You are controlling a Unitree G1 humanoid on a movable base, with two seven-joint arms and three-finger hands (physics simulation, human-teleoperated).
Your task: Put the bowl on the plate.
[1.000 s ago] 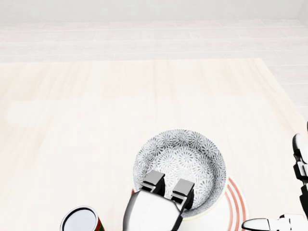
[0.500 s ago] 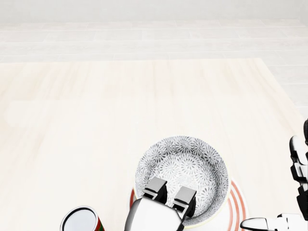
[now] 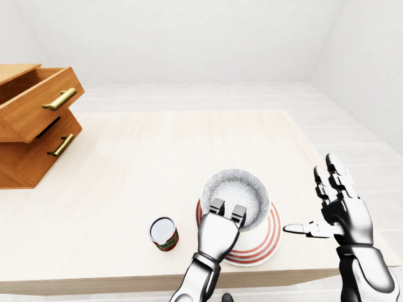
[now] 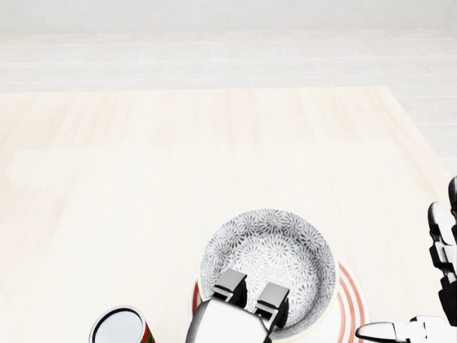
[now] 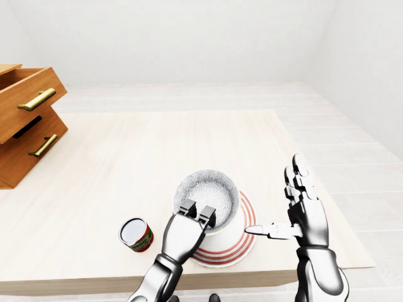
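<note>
The grey flower-patterned bowl (image 4: 275, 250) is held just above the white plate with red rings (image 4: 351, 300), near the bottom of the head view. My left hand (image 4: 251, 291) comes up from the bottom edge with two fingers hooked over the bowl's near rim, shut on it. In the left-eye view the bowl (image 3: 237, 190) covers the upper left part of the plate (image 3: 264, 242). My right hand (image 3: 312, 201) stands open to the right of the plate, fingers upright and thumb pointing at the plate, touching nothing.
A red and green can (image 3: 164, 233) stands upright just left of the plate. A wooden drawer cabinet (image 3: 34, 126) with its top drawer pulled out sits at the table's left. The table's near edge (image 3: 126, 277) runs just below the plate.
The bowl, held in my left hand, has sunk toward the bottom of the head view and down toward the plate. My right hand has barely moved.
</note>
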